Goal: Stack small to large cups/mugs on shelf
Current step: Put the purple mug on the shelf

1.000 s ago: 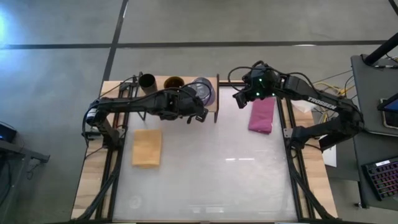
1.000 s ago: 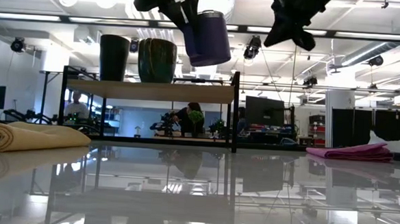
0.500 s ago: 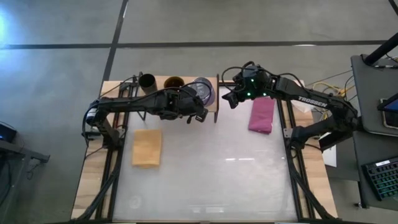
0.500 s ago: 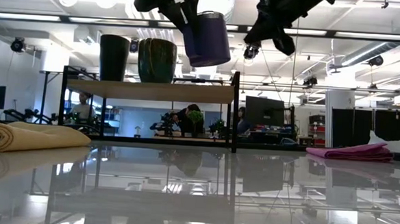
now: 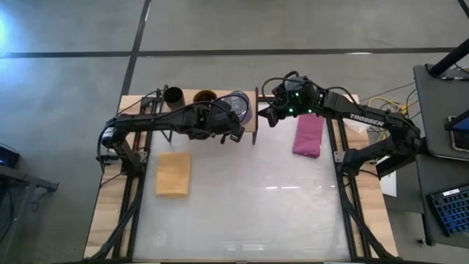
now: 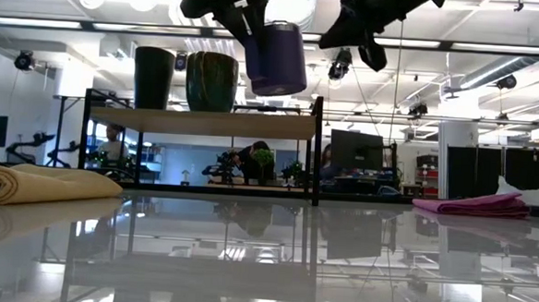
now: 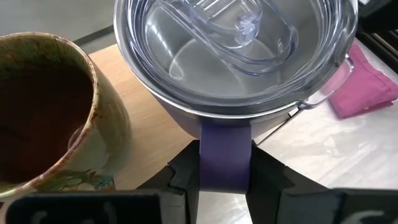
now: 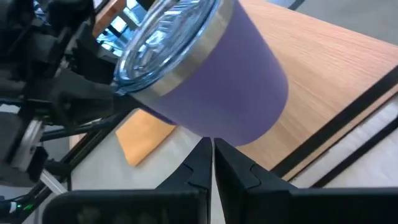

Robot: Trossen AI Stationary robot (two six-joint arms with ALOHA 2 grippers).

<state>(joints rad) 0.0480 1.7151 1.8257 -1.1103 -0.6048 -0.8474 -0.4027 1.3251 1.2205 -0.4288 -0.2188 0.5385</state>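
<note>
Purple tumbler (image 7: pixel 225 149) fills most of the frame, clear silvery lid (image 7: pixel 236 46) on top, its purple handle clamped between the left gripper (image 7: pixel 224 180) jaws. Tan-olive mug (image 7: pixel 46 118) just beside it, brown inside, standing on the light-wood shelf (image 7: pixel 155 134). Can't tell if tumbler and mug touch. Magenta cloth (image 7: pixel 364 90) lies on the pale table (image 7: pixel 323 152) past the tumbler.

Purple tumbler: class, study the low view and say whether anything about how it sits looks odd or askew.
Yes. The purple tumbler is not standing on the shelf: it hangs tilted above the board's empty end, clamped by the left gripper. The black cup and mug stand upright.
</note>
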